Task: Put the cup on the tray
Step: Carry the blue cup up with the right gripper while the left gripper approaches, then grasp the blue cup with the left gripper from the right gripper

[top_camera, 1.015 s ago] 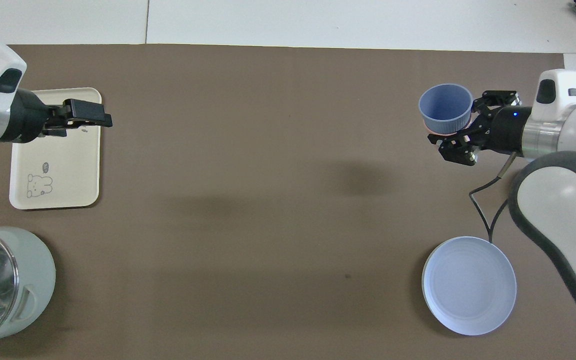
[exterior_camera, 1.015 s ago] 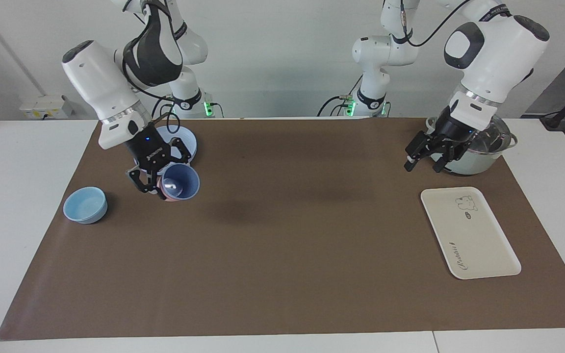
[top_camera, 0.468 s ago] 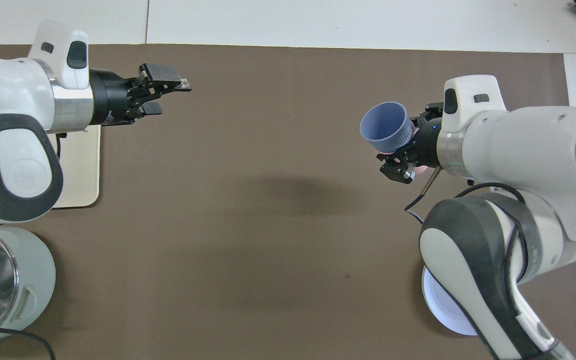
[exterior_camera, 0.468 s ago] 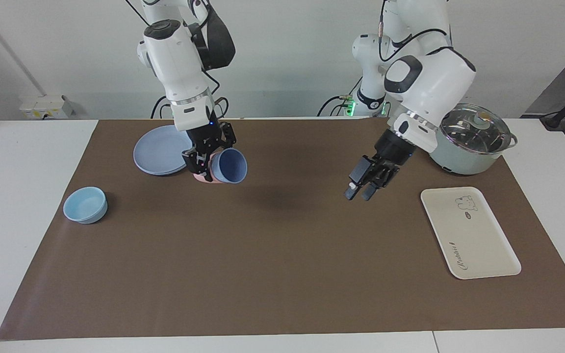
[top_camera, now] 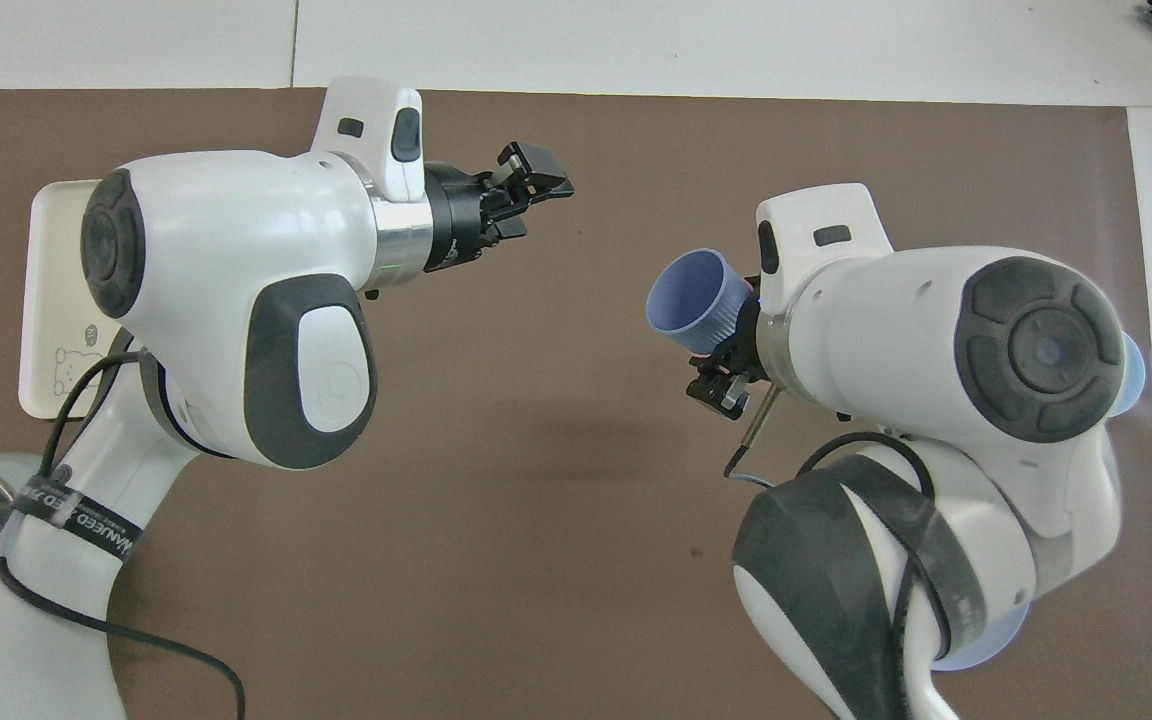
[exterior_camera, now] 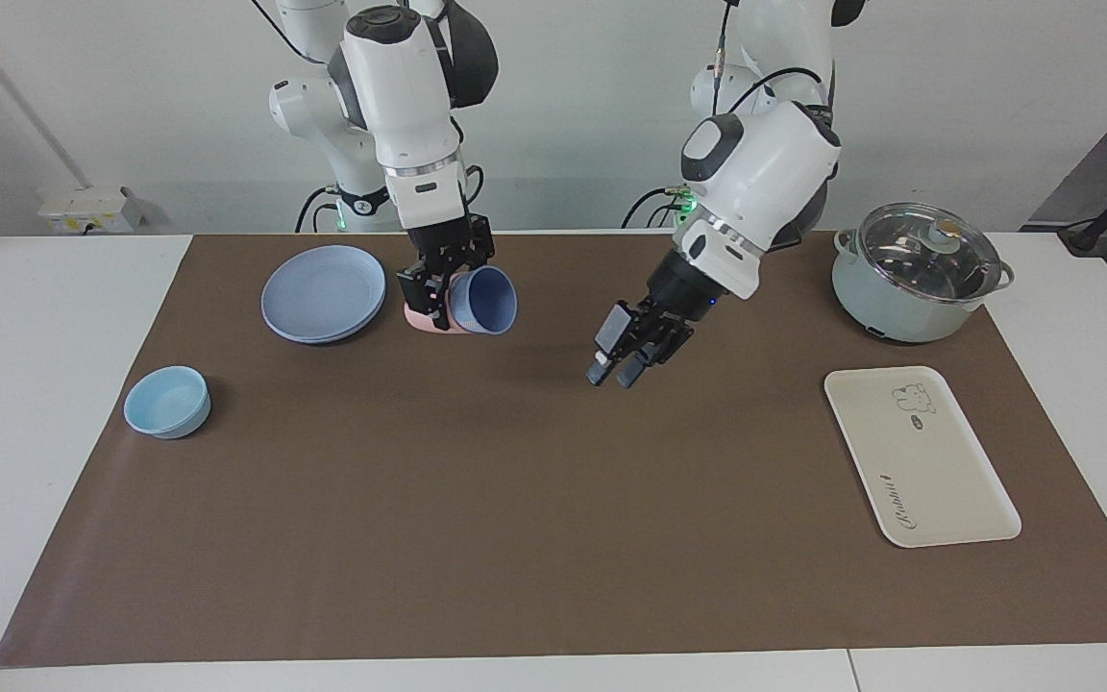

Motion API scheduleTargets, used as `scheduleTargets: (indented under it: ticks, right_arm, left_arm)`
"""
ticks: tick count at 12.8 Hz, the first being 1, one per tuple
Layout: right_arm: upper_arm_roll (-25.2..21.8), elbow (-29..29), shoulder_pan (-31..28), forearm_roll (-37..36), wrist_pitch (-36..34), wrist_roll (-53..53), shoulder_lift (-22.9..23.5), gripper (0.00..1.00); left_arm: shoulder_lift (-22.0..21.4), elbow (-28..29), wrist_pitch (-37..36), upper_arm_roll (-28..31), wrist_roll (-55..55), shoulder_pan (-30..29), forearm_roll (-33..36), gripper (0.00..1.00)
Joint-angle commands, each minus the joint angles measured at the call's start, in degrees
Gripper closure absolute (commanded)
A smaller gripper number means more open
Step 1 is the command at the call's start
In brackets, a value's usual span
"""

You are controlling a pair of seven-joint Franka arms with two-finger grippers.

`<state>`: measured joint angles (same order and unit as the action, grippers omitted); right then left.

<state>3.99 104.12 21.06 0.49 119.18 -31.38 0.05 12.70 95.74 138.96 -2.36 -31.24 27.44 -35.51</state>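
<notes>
The cup (exterior_camera: 483, 300) is held tilted above the bench (exterior_camera: 553, 500), its mouth turned toward the left arm, pinched at its base by the right pincer (exterior_camera: 436, 288); a salmon-pink cup (exterior_camera: 416, 317) appears to be nested under it in the same grip. The left pincer (exterior_camera: 614, 358) is raised over the middle of the bench with its fingers well parted, though not fully open, while the tray (exterior_camera: 921, 455) lies well apart, at the left arm's end. A handover is judged likely. The cup could be dropped if it were released before a firm hold is taken, and the pink cup could be carried along or shaken loose. A plate (exterior_camera: 324, 292), a bowl (exterior_camera: 167, 401) and a lidded pot (exterior_camera: 919, 272) are well clear.
</notes>
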Motion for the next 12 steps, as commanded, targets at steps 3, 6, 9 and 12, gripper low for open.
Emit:
scheduleTargets:
  ticks: [3, 6, 9, 12]
  right_arm:
    - [0.0, -4.4, 2.1, -3.5, -1.4, 4.8, 3.0, 1.0]
    - [-0.1, -4.3, 2.1, -3.5, -1.3, 4.8, 3.4, 1.0]
    - [-0.1, -4.3, 2.1, -3.5, -1.0, 4.8, 3.6, 1.0]
    - [0.0, -4.3, 2.0, -3.5, -0.8, 4.8, 3.6, 1.0]
  left_arm:
    - [-0.2, -1.8, -8.2, -0.9, 0.3, 0.4, -1.6, 0.34]
    - [0.2, -4.6, -13.2, -1.0, 0.6, -0.2, -3.1, 0.34]
    - [-0.2, -4.0, -14.2, -1.3, 1.5, 1.6, -3.3, 0.37]
    - [-0.4, -3.9, -15.6, -1.4, 1.8, 2.0, -3.3, 0.65]
